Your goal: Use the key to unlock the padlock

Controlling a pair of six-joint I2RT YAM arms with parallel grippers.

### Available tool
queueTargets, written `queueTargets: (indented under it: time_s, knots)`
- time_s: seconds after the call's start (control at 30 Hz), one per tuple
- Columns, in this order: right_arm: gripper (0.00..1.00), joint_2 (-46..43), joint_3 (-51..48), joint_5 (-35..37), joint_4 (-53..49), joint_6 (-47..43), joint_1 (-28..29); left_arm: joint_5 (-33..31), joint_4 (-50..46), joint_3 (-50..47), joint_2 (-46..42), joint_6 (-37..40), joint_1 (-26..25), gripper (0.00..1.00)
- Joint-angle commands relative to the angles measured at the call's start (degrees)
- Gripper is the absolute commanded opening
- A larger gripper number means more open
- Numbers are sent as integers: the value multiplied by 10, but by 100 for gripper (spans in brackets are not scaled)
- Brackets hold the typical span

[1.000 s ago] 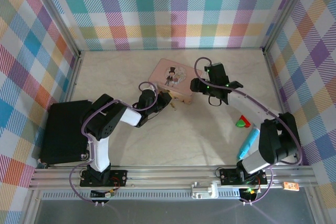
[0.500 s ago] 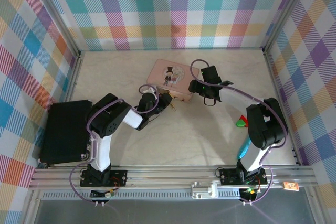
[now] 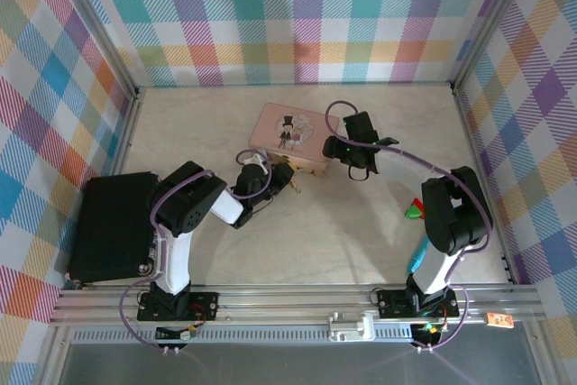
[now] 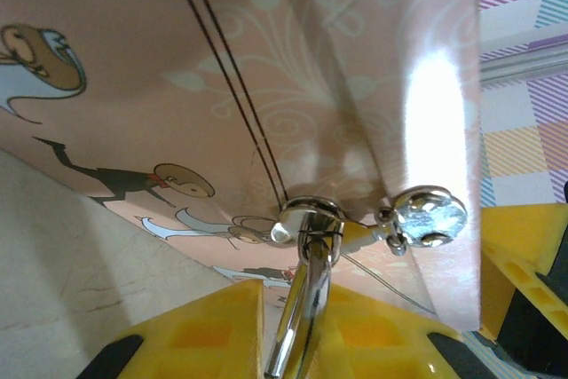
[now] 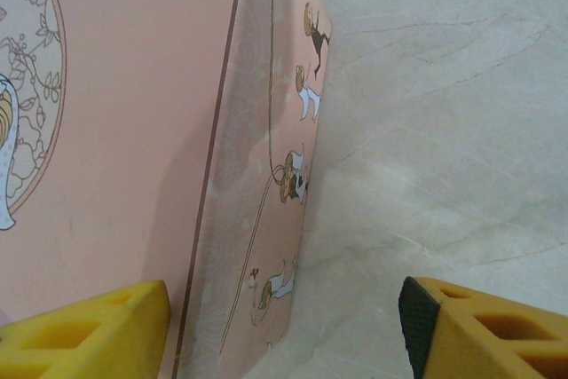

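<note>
The pink tin (image 3: pixel 290 128) lies at the table's middle. My left gripper (image 3: pixel 281 175) sits against its front side. In the left wrist view the padlock's silver shackle (image 4: pixel 295 317) runs up between my yellow fingers (image 4: pixel 204 326) and hooks through the metal loop (image 4: pixel 306 215) on the tin (image 4: pixel 177 59). The left gripper (image 4: pixel 297 292) is shut on the padlock, and its brass body is hidden. The key is out of view. My right gripper (image 3: pixel 343 147) stands open at the tin's right end. In the right wrist view it (image 5: pixel 284 335) straddles the tin's corner (image 5: pixel 266 219).
A shiny round metal fitting (image 4: pixel 430 217) sits on the tin's edge beside the loop. A black pad (image 3: pixel 108 227) lies at the left. A red and green object (image 3: pixel 416 211) and a blue pen (image 3: pixel 424 252) lie near the right arm's base. Checked walls enclose the table.
My right gripper has moved left and come up against the tin's right end. The left gripper has stayed at the tin's front, and the tin has shifted slightly left.
</note>
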Motion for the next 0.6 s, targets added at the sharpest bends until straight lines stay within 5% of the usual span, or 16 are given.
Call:
queueTargets:
  time_s: [0.0, 0.13, 0.4, 0.57]
  knots:
    - [70, 7, 16, 0, -4, 5, 0, -10, -33, -26, -9, -1, 0, 23]
    - [70, 4, 15, 3, -6, 4, -1, -12, -36, -39, -25, 3, 3, 35]
    - [68, 4, 17, -3, -6, 6, -1, -15, -26, -40, -25, 2, 9, 19]
    - [68, 3, 19, -4, -8, 4, -1, -15, -23, -47, -32, 1, 11, 22]
